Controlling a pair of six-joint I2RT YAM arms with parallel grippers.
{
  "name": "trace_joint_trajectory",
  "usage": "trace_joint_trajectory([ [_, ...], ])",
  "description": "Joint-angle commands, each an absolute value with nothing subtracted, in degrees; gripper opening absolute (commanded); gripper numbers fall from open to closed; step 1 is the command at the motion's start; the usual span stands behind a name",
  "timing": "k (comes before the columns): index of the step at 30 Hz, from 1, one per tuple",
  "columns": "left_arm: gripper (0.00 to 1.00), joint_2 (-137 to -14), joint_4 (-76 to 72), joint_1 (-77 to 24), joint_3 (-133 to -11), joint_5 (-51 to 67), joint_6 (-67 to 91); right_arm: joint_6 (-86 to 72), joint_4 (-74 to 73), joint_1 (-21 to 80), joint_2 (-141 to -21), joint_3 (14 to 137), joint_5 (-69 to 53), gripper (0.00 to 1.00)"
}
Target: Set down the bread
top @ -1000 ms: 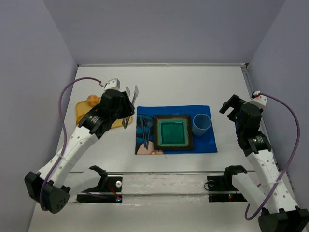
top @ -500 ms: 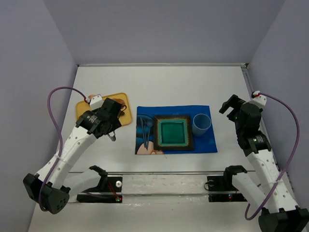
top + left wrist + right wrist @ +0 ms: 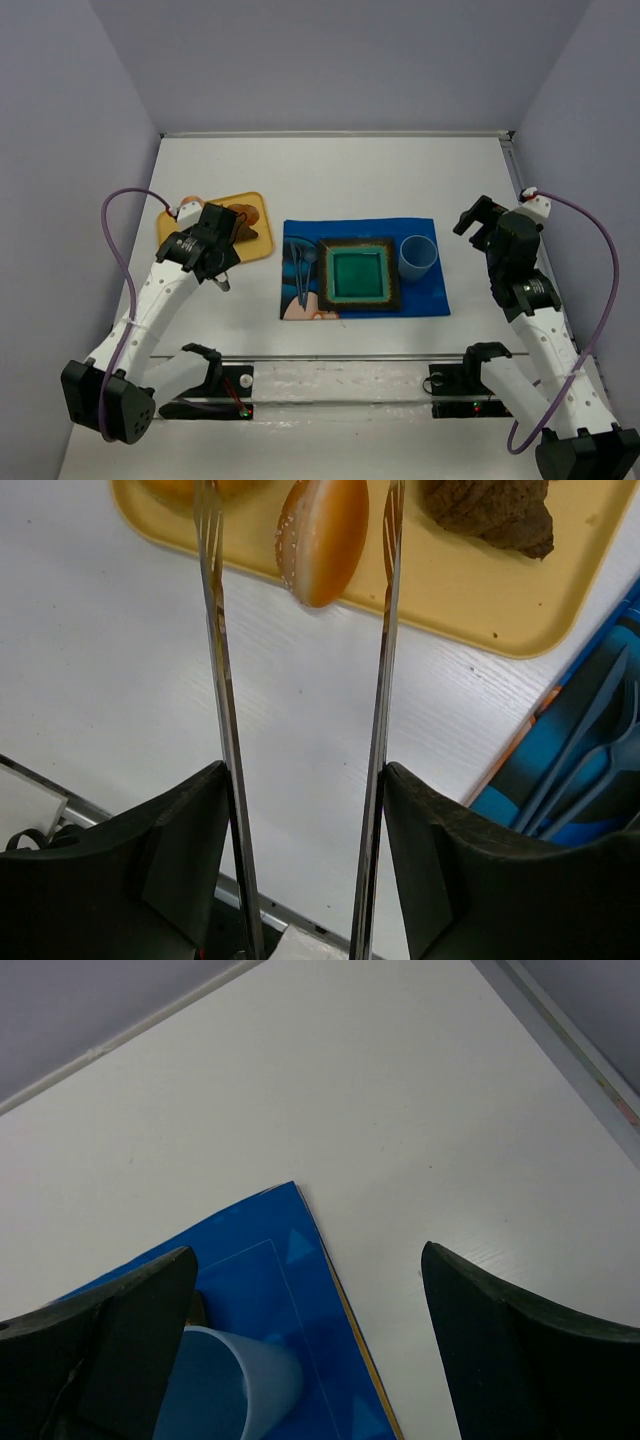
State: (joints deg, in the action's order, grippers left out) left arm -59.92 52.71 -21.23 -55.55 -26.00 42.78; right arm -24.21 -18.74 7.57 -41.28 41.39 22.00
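Note:
My left gripper [image 3: 305, 780] [image 3: 213, 247] holds a pair of metal tongs [image 3: 222, 680], one arm pressed against each finger. The tong tips stand apart on either side of the bread, an oval orange-tan roll [image 3: 322, 535] with seeds. The roll sits at the near rim of the yellow tray [image 3: 470, 590] [image 3: 258, 203]. There is a gap between the left tip and the roll, and the right tip is close to its side. My right gripper [image 3: 310, 1260] [image 3: 480, 222] hangs open with nothing in it, above the bare table right of the blue mat.
A dark brown croissant [image 3: 490, 510] lies on the tray, and another orange piece [image 3: 185, 486] is cut off by the frame's top. The blue mat [image 3: 420, 297] carries a green square plate [image 3: 358, 244], a light blue cup [image 3: 418, 256] [image 3: 225, 1385] and blue cutlery [image 3: 302, 268].
The left arm has swung its wrist down and back toward the left, bringing the tongs low over the tray. The tong arms have spread wider. The right arm is still.

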Motion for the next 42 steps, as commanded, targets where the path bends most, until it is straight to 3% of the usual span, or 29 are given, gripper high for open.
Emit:
trace_joint_trajectory([
  [1,0.68,-60.11,47.12,-18.55,-52.92,-22.78,37.53,-24.08,-15.47,7.47,-41.66,41.75,21.97,0.99],
  [3,0.65,-60.64,44.93,-18.11,-52.38,-21.36,36.65,-24.0,-15.56,7.47,-41.84,41.75,21.97,0.99],
  [9,0.46,-62.84,44.29,-17.93,-52.12,-18.63,35.77,-23.99,-15.47,7.47,-41.92,41.75,22.06,0.99],
  [12,0.29,-62.06,45.26,-17.93,-53.52,-19.07,35.95,-23.73,-15.56,7.47,-41.84,41.75,21.89,0.99],
  [15,0.18,-59.34,46.4,-17.93,-57.03,-18.72,36.12,-23.56,-15.56,7.47,-41.31,41.75,21.97,0.99],
  [21,0.12,-51.42,43.78,-18.02,-62.4,-15.48,34.2,-23.55,-15.47,7.47,-39.64,41.4,21.97,0.99],
  [24,0.07,-49.66,37.83,-18.19,-62.67,-5.22,31.12,-23.64,-15.56,7.47,-39.29,41.31,22.15,0.99],
  [28,0.06,-48.51,24.72,-24.92,-57.58,8.08,31.37,-23.64,-15.56,7.47,-38.85,41.22,22.32,0.98],
  [35,0.06,-60.88,18.11,-43.65,-56.77,2.91,31.38,-23.64,-15.38,7.47,-39.02,41.13,22.24,0.98],
  [40,0.19,-68.63,18.11,-50.27,-60.02,0.62,29.97,-23.64,-15.29,7.47,-38.85,40.96,22.32,0.98],
  [42,0.19,-72.15,18.11,-52.02,-61.17,0.62,29.62,-23.64,-15.29,7.47,-39.02,41.04,22.32,0.98],
])
